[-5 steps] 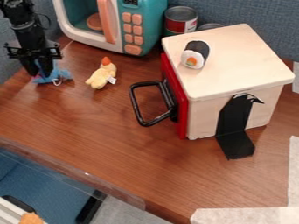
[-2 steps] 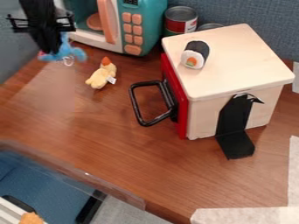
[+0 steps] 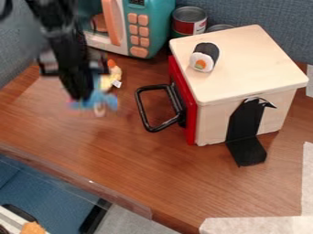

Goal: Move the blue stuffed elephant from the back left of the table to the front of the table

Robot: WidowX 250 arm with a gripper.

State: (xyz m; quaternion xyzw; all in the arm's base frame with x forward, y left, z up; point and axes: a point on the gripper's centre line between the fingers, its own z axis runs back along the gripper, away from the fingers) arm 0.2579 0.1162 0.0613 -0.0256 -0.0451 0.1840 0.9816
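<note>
- Brown wood-look bench [image 3: 153,173], the surface under everything; pale strips [image 3: 256,225] line its lower right corner.
- Blue-grey fabric partition [image 3: 256,13] behind the bench; blue chair [image 3: 36,187] beyond its front edge, lower left.
- Pale wooden box [image 3: 245,59] on the right, with a red front [image 3: 191,114] facing left. A black loop handle [image 3: 140,107] juts from that front towards the blue toy, with bench between them. A black bracket [image 3: 247,151] stands against the box's near side.
- Teal toy microwave [image 3: 160,18] at the back, with a white-framed door, peach handle and peach buttons.
- Black robot hand [image 3: 79,98] at left, slanting down from the top edge, clenched on the blue toy.
- Red-labelled can [image 3: 188,22] between microwave and box; another can [image 3: 218,27] peeks out behind the box.
- Small blue soft toy [image 3: 105,99], at the hand's fingertips, left of the box. Its long axis runs roughly side to side, with a pinkish patch at its left end and a pale loop hanging below. It is blurred, so which way its head points cannot be told.
- Yellow soft toy [image 3: 110,80], orange tip upwards, just behind the blue one, partly hidden by the hand.
- Toy sushi roll [image 3: 205,57] on the box top, its white, orange-centred end facing the viewer.
</note>
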